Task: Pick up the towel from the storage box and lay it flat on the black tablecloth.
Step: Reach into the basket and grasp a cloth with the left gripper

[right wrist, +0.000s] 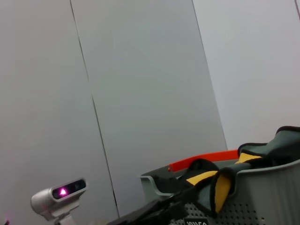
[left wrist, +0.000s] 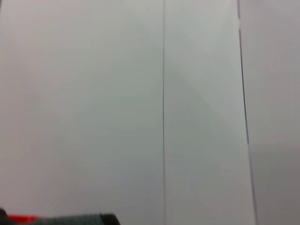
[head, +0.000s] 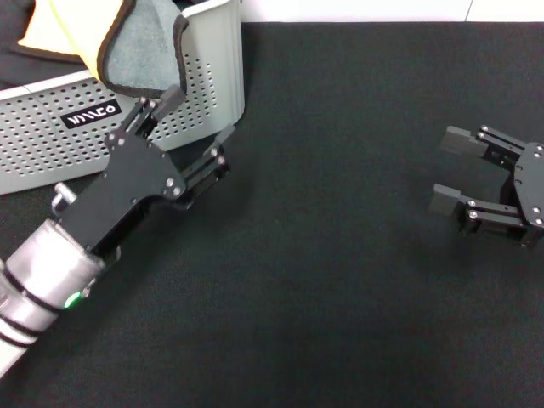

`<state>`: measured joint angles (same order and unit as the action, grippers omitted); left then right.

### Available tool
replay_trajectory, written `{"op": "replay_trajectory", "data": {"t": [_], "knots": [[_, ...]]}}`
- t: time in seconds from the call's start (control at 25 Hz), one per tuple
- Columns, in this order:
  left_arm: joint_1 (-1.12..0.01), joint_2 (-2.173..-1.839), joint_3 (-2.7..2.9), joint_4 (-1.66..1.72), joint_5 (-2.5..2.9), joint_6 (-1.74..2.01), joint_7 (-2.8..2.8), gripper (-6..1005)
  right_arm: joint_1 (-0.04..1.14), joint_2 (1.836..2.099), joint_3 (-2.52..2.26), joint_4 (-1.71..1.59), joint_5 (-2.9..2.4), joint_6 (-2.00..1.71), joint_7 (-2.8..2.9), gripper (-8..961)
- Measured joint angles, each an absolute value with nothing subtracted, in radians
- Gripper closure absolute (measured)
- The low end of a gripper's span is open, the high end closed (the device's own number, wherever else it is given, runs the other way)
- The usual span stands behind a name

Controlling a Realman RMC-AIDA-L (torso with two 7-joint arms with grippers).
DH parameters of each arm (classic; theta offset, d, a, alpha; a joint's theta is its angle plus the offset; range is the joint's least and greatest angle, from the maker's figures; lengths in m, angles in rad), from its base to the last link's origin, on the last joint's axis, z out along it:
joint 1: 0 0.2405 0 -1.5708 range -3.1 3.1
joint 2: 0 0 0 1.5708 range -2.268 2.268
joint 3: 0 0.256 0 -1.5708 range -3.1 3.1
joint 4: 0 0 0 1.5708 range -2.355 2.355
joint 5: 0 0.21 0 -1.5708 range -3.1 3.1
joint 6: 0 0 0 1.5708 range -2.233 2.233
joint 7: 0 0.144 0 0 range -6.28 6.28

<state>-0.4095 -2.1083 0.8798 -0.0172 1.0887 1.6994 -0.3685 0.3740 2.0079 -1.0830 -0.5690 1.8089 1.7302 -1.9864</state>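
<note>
The storage box (head: 204, 76), light grey with round holes and a black logo label, stands at the far left in the head view. The towel (head: 136, 47) hangs over its rim, yellow-orange and grey with dark trim. My left gripper (head: 198, 119) is open in front of the box's outer wall, just below the towel's hanging edge, holding nothing. My right gripper (head: 449, 170) is open and empty, high over the black tablecloth (head: 340, 280) at the right. The right wrist view shows the box (right wrist: 267, 192) with the towel (right wrist: 222, 187) folded over its rim.
Dark fabric (head: 10, 34) lies inside the box at the far left. The right wrist view shows an orange-red bar (right wrist: 201, 160) behind the box and a small camera with a pink light (right wrist: 61, 192). The left wrist view shows mostly a white wall.
</note>
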Motion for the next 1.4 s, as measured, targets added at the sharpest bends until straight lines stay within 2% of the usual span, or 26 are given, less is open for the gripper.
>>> {"op": "replay_trajectory", "data": {"t": [0.2,0.56,0.92,1.4], "knots": [[-0.454,-2.108,0.879,-0.073,0.973,1.679,-0.269,157,0.374,2.008,-1.089,-0.562,1.809,1.731,-1.986,85],[-0.464,-2.108,0.863,-0.098,0.925,1.659,-0.159,157,0.373,2.008,-1.089,-0.555,1.808,1.732,-1.992,84],[-0.537,-2.108,0.761,-0.231,0.935,1.653,-0.024,156,0.374,2.008,-1.089,-0.555,1.808,1.731,-1.993,85],[-0.552,-2.108,0.637,-0.313,0.982,1.640,0.167,222,0.374,2.008,-1.089,-0.555,1.808,1.730,-1.995,85]]}}
